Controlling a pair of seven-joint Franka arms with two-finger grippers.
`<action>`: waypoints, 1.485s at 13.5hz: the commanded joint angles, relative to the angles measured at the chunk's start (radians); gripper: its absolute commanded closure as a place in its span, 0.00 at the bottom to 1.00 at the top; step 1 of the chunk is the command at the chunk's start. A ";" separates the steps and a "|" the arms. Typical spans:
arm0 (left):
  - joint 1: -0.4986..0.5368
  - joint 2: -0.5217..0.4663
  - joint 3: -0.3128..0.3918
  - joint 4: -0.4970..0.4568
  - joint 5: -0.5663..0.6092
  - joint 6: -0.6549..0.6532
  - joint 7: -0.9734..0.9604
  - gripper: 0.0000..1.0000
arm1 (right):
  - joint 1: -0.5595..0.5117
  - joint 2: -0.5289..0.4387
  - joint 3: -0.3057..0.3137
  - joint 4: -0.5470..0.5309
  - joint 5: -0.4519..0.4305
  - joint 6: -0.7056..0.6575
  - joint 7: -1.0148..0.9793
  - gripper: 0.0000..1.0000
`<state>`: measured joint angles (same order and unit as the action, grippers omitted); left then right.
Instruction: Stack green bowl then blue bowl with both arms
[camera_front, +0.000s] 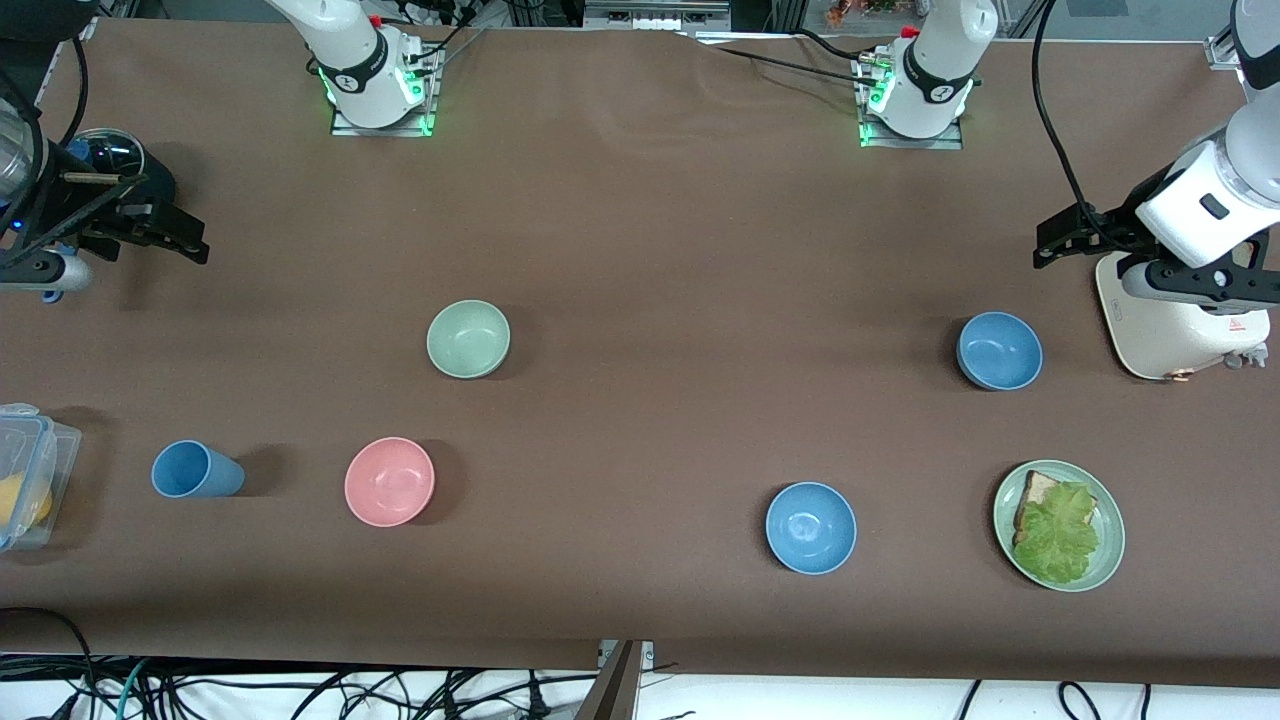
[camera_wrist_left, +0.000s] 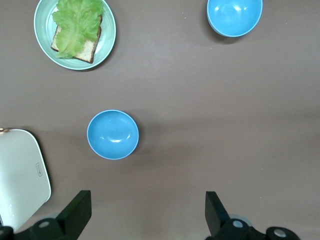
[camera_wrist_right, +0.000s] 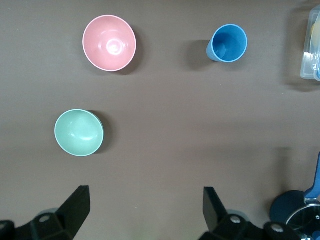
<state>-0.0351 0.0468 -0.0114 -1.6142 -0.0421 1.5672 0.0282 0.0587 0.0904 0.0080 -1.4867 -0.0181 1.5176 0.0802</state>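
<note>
The pale green bowl (camera_front: 468, 339) (camera_wrist_right: 79, 132) sits upright toward the right arm's end of the table. Two blue bowls stand toward the left arm's end: one (camera_front: 999, 350) (camera_wrist_left: 113, 134) farther from the front camera, the other (camera_front: 811, 527) (camera_wrist_left: 234, 16) nearer to it. All three bowls are empty and apart from each other. My left gripper (camera_front: 1052, 245) (camera_wrist_left: 148, 210) hangs open over the table beside a white appliance, holding nothing. My right gripper (camera_front: 185, 240) (camera_wrist_right: 146, 207) hangs open over the right arm's end of the table, also holding nothing.
A pink bowl (camera_front: 389, 481) and a blue cup (camera_front: 195, 470) stand nearer the front camera than the green bowl. A green plate (camera_front: 1110, 515) bears bread and lettuce. The white appliance (camera_front: 1180, 330), a clear lidded box (camera_front: 60, 440) and a dark glass-topped device (camera_front: 110, 160) sit at the table's ends.
</note>
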 joint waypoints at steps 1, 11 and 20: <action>0.001 0.013 0.005 0.031 0.025 -0.022 0.013 0.00 | -0.002 -0.020 -0.006 -0.024 0.013 0.021 -0.025 0.00; 0.001 0.013 0.001 0.033 0.025 -0.019 -0.007 0.00 | -0.002 -0.018 -0.006 -0.014 0.015 0.032 -0.028 0.00; 0.001 0.013 -0.001 0.033 0.025 -0.021 -0.007 0.00 | -0.002 -0.014 -0.005 -0.010 0.009 0.050 -0.030 0.00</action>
<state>-0.0328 0.0472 -0.0073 -1.6133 -0.0419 1.5668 0.0258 0.0586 0.0893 0.0038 -1.4895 -0.0178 1.5596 0.0667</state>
